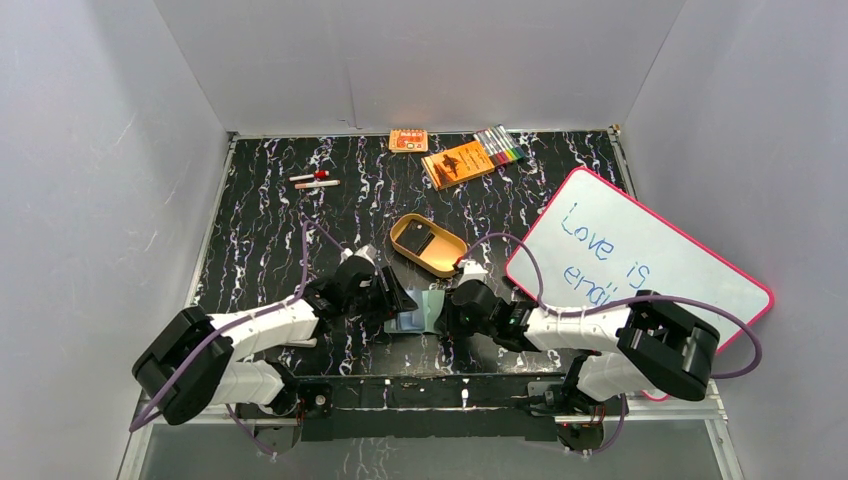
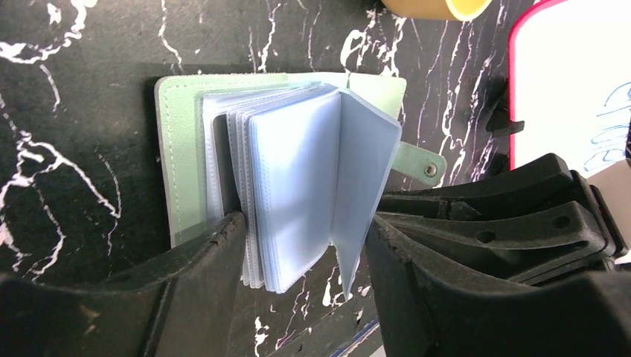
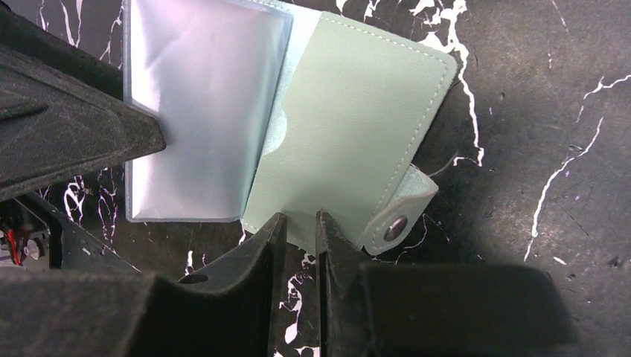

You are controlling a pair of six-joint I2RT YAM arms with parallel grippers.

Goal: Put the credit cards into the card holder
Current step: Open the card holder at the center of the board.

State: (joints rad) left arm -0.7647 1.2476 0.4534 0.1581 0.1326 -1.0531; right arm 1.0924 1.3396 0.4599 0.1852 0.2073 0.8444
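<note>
The sage-green card holder (image 1: 413,312) lies open on the black marbled table between my two grippers. My left gripper (image 2: 305,227) is open. Its fingers (image 2: 201,260) straddle the fanned pale blue pockets (image 2: 298,178), which stand up between them unsqueezed. My right gripper (image 3: 299,223) has its jaws a narrow gap apart, with the tips resting on the near edge of the green cover (image 3: 350,126) beside the snap tab (image 3: 394,227). One dark flat credit card (image 1: 421,239) seems to lie in the tan tray (image 1: 446,262). A dark strip (image 2: 218,163) shows behind the pocket stack.
A pink-rimmed whiteboard (image 1: 640,262) lies close on the right, by the right arm. At the back are an orange booklet (image 1: 458,163), coloured markers (image 1: 500,147), a small orange box (image 1: 408,140) and two small sticks (image 1: 315,181). White walls enclose the table.
</note>
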